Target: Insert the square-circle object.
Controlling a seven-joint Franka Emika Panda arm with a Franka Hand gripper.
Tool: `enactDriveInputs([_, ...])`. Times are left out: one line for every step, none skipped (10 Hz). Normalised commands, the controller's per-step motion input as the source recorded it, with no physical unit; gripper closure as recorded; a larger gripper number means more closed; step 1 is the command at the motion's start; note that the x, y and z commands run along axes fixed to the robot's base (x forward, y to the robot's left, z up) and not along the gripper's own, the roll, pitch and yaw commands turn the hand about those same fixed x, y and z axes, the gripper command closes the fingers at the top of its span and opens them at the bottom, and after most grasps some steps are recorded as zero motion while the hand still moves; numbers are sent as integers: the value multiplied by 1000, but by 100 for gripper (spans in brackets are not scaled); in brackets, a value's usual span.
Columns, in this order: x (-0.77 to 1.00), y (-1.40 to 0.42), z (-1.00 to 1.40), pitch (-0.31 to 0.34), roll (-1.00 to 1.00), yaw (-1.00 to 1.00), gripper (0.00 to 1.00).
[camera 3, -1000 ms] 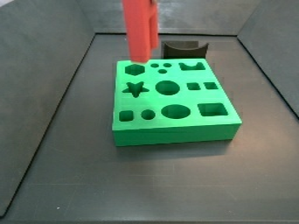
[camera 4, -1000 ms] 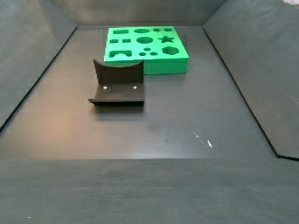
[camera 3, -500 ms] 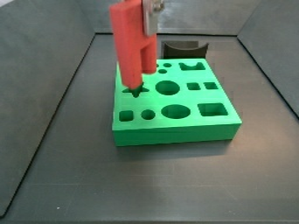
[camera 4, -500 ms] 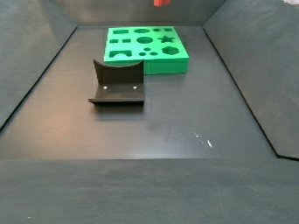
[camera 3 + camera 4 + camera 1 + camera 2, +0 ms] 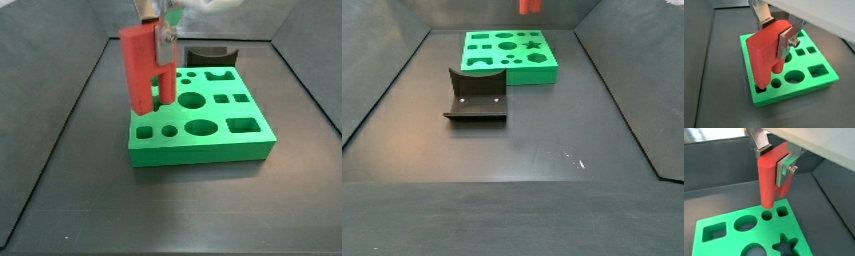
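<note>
The square-circle object (image 5: 144, 68) is a tall red two-pronged peg, held upright. My gripper (image 5: 162, 32) is shut on its upper part, silver finger plates on both flat sides. In both wrist views the gripper (image 5: 775, 31) (image 5: 775, 159) clamps the peg (image 5: 764, 57) (image 5: 767, 183). The prong tips hang just above the green block (image 5: 201, 128) (image 5: 824, 82) (image 5: 724, 235), over its small holes near one edge. In a side view only the peg's lower end (image 5: 531, 6) shows at the picture's upper edge, above the block (image 5: 509, 55).
The dark fixture (image 5: 476, 95) (image 5: 211, 53) stands on the floor beside the green block. The block has several shaped holes: star, circles, squares, hexagon. Dark walls enclose the floor (image 5: 516, 180) on all four sides.
The peg has come down and moved over the block's left side with the gripper still shut on it. More of its lower end shows in the side view.
</note>
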Motion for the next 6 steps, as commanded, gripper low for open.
enactDriveInputs([34, -34, -260, 91, 36, -811, 100])
enactDriveInputs([97, -80, -414, 100, 0, -777, 100])
enactDriveInputs([94, -69, -431, 117, 0, -760, 100])
enactDriveInputs([77, -43, -380, 126, 1, -757, 100])
enactDriveInputs([151, -31, -357, 133, 34, -677, 100])
enactDriveInputs([209, 0, -360, 163, 99, -603, 100])
